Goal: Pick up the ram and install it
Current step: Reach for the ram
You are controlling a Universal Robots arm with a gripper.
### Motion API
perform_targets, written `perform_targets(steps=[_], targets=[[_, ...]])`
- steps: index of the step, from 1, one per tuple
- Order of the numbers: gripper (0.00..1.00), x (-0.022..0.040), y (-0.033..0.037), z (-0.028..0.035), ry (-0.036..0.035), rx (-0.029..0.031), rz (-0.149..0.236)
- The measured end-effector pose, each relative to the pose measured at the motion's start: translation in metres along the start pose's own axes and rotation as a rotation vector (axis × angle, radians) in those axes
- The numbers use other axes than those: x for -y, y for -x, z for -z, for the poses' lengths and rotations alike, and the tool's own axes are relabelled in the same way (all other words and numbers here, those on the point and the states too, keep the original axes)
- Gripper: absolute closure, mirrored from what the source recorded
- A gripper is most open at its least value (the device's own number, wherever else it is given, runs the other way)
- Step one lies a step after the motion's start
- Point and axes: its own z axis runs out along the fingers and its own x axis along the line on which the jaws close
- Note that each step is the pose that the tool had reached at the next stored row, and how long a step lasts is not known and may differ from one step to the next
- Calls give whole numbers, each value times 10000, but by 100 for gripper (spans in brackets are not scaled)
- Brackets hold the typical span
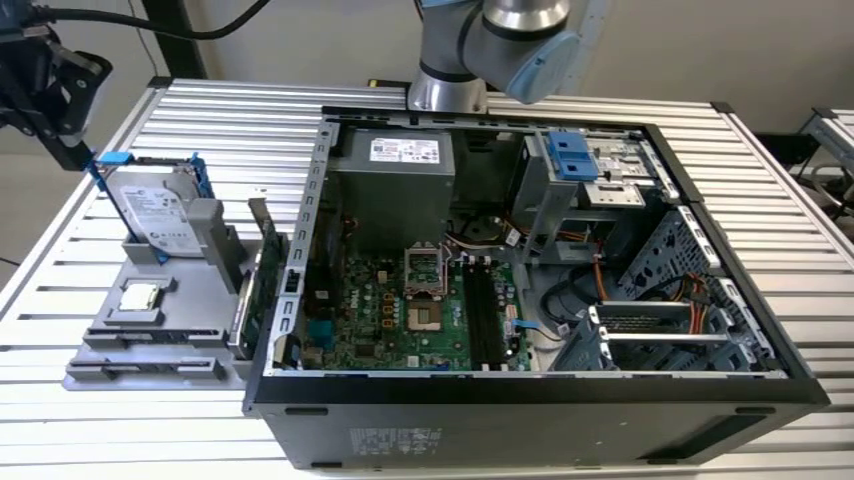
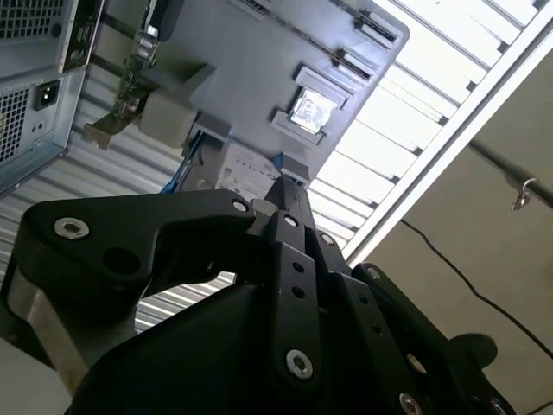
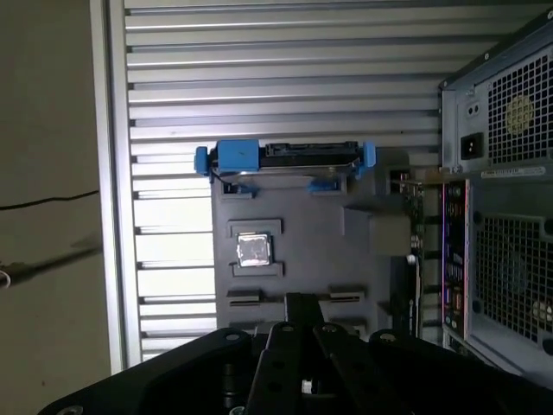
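The ram is hidden from me. In both wrist views my gripper [image 3: 300, 300] [image 2: 289, 183] is shut, its black fingers pressed together with nothing seen between them. It hangs well above the grey parts holder [image 3: 302, 229] [image 1: 187, 320], which stands on the table at the exterior view's left of the open computer case [image 1: 534, 395]. The long black memory slots [image 1: 483, 315] lie on the green motherboard inside the case. My arm [image 1: 514, 40] rises out of the exterior view behind the case.
On the holder sit a square silver processor chip [image 1: 140, 296] [image 3: 253, 249], an upright hard drive in a blue bracket [image 1: 147, 210] [image 3: 285, 156], and a green expansion card [image 1: 267, 265] on edge beside the case wall. The slatted table [image 1: 227, 120] reaches past the holder.
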Motion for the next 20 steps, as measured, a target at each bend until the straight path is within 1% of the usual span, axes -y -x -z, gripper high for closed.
perform_targets(steps=[9,20], targets=[[100,106,5,2,1,-1,25],[100,307,9,7,1,-1,25]])
